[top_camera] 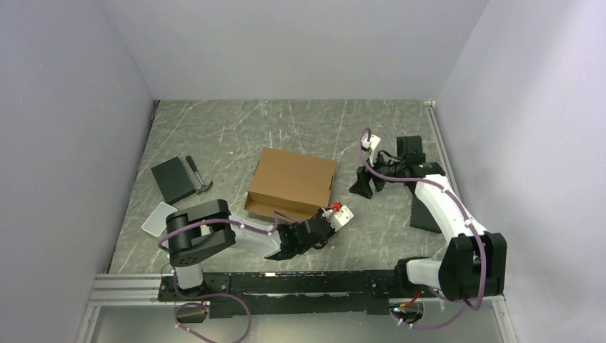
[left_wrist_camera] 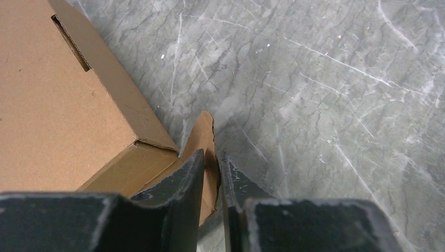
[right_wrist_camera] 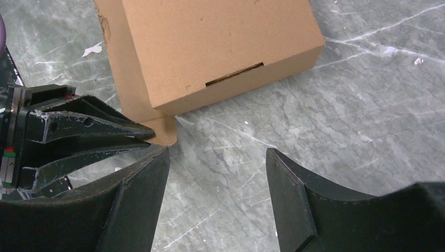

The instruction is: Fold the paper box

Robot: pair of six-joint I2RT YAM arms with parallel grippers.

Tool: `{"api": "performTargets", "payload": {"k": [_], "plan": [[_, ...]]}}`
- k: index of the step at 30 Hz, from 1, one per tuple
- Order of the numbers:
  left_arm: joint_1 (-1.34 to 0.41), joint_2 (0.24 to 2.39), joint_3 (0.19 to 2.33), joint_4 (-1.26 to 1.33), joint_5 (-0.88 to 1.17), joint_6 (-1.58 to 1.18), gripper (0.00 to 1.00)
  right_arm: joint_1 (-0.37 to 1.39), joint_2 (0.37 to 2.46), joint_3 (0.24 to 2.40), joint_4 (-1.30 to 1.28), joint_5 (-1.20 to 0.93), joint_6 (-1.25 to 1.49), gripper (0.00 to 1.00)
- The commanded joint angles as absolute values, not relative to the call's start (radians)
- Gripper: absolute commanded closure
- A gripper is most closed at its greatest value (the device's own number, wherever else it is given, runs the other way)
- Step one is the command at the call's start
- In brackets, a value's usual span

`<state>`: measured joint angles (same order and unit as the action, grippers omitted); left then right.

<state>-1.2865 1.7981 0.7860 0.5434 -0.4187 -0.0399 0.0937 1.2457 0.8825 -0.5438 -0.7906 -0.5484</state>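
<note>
As left arm [top_camera: 250,239] stretches low | left hand [left_wrist_camera: 212,157] near-closed astride paper box [top_camera: 291,179] flap, grip unclear | right hand [right_wrist_camera: 218,152] wide, empty

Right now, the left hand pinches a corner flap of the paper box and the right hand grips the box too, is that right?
No: the right hand is open and holds nothing, per the right wrist view; the left hand does pinch a flap of the paper box.

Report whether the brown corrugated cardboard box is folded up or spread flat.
Folded up, but only partly: the brown cardboard box still has its near side open, and one corner flap sticks out between the left gripper's fingers.
</note>
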Motion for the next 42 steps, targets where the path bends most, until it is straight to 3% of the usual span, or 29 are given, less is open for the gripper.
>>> {"api": "performTargets", "payload": {"k": [1, 8, 17, 31, 42], "plan": [[-1.293, 1.815, 0.824, 0.548, -0.453, -0.012, 0.80, 0.086, 1.252, 0.927, -0.522, -0.820, -0.541, 0.29], [-1.293, 1.807, 0.817, 0.548, -0.445, -0.012, 1.00, 0.083, 1.258, 0.928, -0.523, -0.821, -0.542, 0.29], [-1.293, 1.741, 0.750, 0.531, -0.457, -0.067, 1.00, 0.083, 1.292, 0.915, -0.480, -0.836, -0.486, 0.29], [-1.293, 1.595, 0.588, 0.576, -0.473, -0.227, 1.00, 0.106, 1.404, 0.827, -0.006, -0.833, 0.075, 0.16], [-1.293, 1.574, 0.547, 0.605, -0.496, -0.323, 1.00, 0.137, 1.714, 0.972, 0.059, -0.800, 0.245, 0.16]]}}
